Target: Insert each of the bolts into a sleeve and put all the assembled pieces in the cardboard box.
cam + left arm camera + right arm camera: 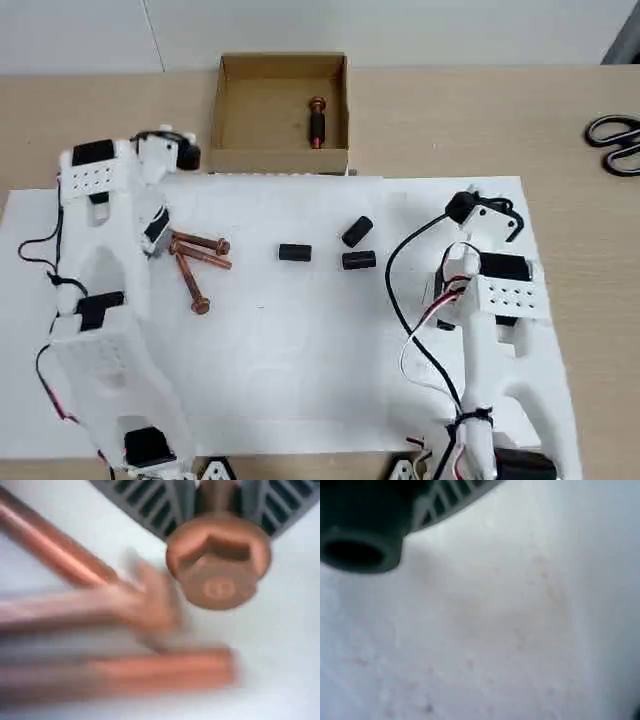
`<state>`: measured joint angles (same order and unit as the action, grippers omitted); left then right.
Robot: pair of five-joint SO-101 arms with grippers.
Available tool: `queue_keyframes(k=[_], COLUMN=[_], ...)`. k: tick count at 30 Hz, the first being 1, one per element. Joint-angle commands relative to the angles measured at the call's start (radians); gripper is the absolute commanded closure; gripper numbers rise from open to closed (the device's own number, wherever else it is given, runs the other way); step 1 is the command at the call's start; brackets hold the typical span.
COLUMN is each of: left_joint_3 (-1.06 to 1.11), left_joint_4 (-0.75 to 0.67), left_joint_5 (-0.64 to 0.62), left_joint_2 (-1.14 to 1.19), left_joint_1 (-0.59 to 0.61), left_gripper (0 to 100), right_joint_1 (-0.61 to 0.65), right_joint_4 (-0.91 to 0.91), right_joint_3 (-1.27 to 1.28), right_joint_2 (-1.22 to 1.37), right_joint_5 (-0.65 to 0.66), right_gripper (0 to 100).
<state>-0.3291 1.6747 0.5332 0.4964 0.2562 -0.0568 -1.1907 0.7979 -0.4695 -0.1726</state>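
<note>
Bolt clamped in the closed jaws of the left gripper, its shank passing between the ribbed pads and its flanged head on the wrist-camera side. The right gripper is closed on one black sleeve, whose open bore faces that camera. Three loose bolts lie fanned on the white sheet in front of the left front corner of the cardboard box. Two run roughly parallel to the box's front wall, and the third angles away from the box, head at the far end. Three free sleeves lie in front of the box's front wall. One assembled piece rests inside the box, its long axis running front to back, head toward the rear wall. Progress is judged as one pair finished and boxed and one pair in the grippers, not yet joined. Three pairs remain untouched.
</note>
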Motion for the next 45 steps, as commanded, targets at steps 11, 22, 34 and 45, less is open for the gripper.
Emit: queue_keyframes(k=[11, 22, 34, 45], left_joint_3=[-0.045, 0.108, 0.584, 1.147], left_joint_4=[0.078, 0.072, -0.192, -0.420], left_joint_5=[-0.298, -0.400, -0.586, -0.781], left_joint_2=[-0.457, -0.948, -1.587, -2.153], left_joint_1=[-0.137, -0.245, -0.150, -0.124], left_gripper=[99, 99, 99, 99], right_joint_1=[0.001, -0.001, 0.001, 0.174], right_joint_4=[-0.079, -0.182, -0.084, -0.045], right_joint_3=[-0.017, 0.037, 0.319, 0.546], right_joint_2=[-0.498, -0.871, -1.089, -1.346], right_joint_5=[0.135, 0.316, 0.354, 0.356], right_gripper=[99.5, 99.5, 99.5, 99.5])
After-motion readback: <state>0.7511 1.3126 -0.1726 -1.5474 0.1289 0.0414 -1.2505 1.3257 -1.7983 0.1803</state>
